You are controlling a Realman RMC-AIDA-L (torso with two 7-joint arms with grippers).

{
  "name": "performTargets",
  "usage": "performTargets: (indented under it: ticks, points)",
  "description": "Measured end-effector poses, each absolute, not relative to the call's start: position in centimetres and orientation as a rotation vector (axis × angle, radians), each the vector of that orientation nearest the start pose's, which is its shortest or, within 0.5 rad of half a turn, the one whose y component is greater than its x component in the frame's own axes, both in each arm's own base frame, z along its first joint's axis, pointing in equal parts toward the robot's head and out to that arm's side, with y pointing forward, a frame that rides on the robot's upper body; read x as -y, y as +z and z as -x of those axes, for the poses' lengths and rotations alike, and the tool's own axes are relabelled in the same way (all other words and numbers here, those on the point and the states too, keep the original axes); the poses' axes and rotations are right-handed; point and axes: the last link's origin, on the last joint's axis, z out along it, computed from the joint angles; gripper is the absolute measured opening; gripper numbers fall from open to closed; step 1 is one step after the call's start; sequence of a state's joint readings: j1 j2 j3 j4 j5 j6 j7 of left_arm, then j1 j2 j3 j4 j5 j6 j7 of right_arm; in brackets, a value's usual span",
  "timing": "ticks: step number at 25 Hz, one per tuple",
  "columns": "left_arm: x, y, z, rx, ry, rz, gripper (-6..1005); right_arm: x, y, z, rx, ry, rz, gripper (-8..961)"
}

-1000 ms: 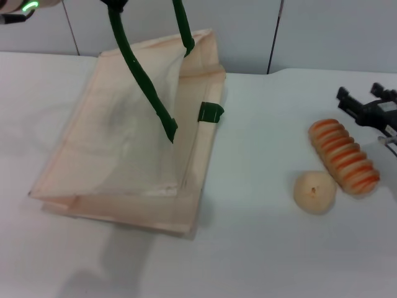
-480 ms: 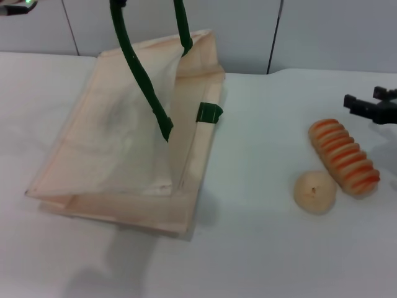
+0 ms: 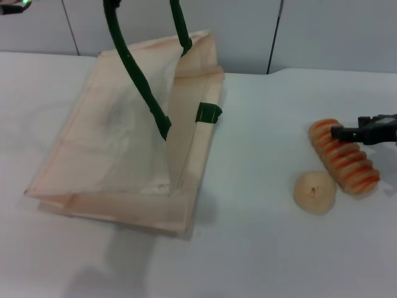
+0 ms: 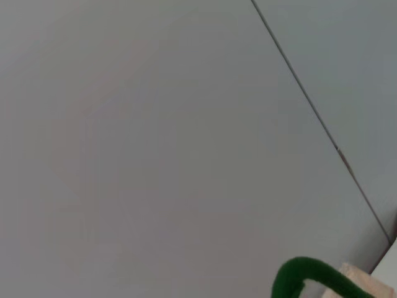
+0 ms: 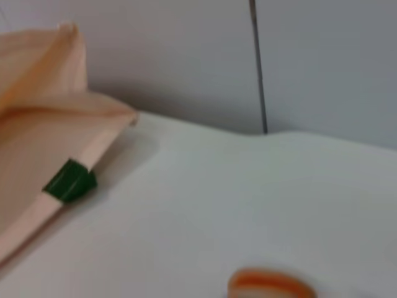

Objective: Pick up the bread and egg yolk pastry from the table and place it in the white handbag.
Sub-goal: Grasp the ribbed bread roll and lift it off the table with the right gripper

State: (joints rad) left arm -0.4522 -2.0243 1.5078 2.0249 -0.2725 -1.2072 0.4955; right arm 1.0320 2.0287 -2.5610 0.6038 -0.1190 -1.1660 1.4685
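Observation:
The bread [image 3: 345,156], an orange and cream striped loaf, lies on the white table at the right; its end also shows in the right wrist view [image 5: 270,285]. The egg yolk pastry [image 3: 315,192], a pale beige ball, sits just in front of the loaf, touching it. My right gripper [image 3: 351,128] is open and hovers over the far half of the loaf. The white handbag [image 3: 118,149] lies at the left. Its green handle [image 3: 136,77] is pulled up out of the top of the head view; the handle also shows in the left wrist view [image 4: 304,277]. Part of my left arm [image 3: 13,5] shows at the top left.
A green tab [image 3: 209,113] marks the bag's right edge, also seen in the right wrist view [image 5: 69,181]. A grey panelled wall [image 3: 310,31] stands behind the table. Bare white tabletop [image 3: 260,136] lies between the bag and the pastries.
My right gripper has come down and to the left, from beyond the loaf to just over it. The bag's handle has shifted slightly. The loaf and the ball have not moved.

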Motion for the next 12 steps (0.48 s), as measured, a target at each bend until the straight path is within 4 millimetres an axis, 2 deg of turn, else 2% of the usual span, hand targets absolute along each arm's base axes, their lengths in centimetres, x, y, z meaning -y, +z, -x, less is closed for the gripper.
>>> performTargets:
  ticks: [12]
  points:
    - [-36.19, 11.12, 7.24, 0.174, 0.084, 2.056, 113, -41.8, 2.15, -28.42, -1.089, -0.02, 2.395, 840]
